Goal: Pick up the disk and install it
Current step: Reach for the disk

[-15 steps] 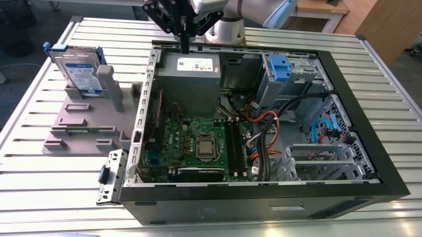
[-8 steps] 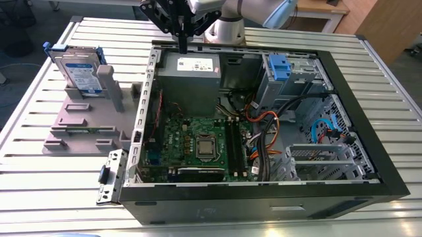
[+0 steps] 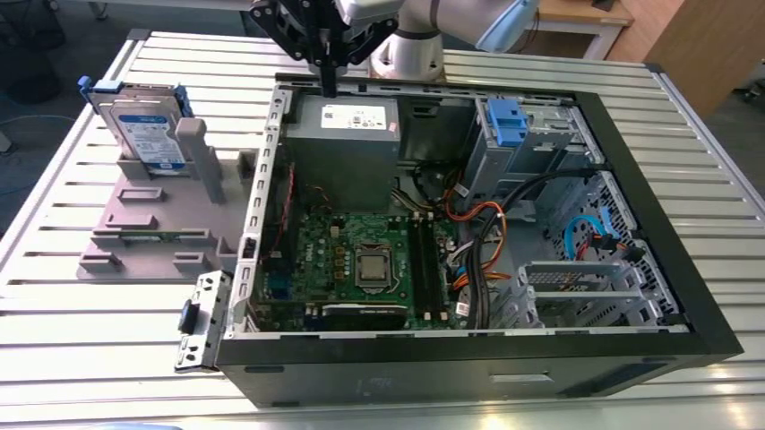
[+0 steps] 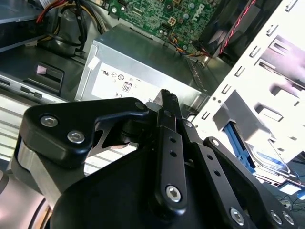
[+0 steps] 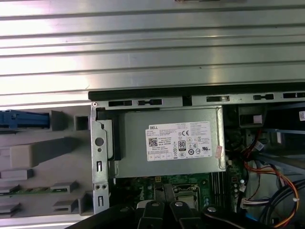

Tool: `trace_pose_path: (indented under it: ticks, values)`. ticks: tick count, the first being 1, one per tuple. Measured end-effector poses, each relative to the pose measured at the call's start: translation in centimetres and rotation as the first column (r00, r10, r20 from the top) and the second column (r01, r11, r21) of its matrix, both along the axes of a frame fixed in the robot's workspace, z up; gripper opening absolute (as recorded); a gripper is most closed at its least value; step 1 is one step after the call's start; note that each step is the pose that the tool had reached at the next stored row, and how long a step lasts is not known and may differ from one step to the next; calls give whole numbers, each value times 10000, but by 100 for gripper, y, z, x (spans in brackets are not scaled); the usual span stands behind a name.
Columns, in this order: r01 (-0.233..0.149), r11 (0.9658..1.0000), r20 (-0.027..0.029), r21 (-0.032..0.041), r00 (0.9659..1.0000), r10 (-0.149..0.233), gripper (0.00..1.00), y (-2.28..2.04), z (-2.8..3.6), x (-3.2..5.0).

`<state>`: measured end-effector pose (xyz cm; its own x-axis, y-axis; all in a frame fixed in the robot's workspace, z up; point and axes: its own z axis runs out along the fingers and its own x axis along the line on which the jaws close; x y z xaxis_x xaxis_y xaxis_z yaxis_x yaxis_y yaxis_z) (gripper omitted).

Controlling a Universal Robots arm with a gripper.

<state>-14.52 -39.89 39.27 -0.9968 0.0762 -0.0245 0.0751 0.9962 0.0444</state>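
Over case rim [image 3: 478,85], jaws closed

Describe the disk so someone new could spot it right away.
Find the open computer case on the slatted table; at the exterior view's left of it sits a grey stand. The disk stands on edge at its far end: silver, white-and-blue label, blue bracket, unlike the bare blue clip inside the case.

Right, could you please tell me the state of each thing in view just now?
gripper: shut, empty, above the power supply
disk: upright in the grey holder, untouched
computer case: open, lying on its side
blue clip: seated inside the case, no drive in it
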Motion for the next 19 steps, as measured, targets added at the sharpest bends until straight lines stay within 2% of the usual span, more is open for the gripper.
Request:
trace_pose_path:
  ticks: [19]
  values:
    - [0,10000,0,0,10000,0,11,0,0,-47]
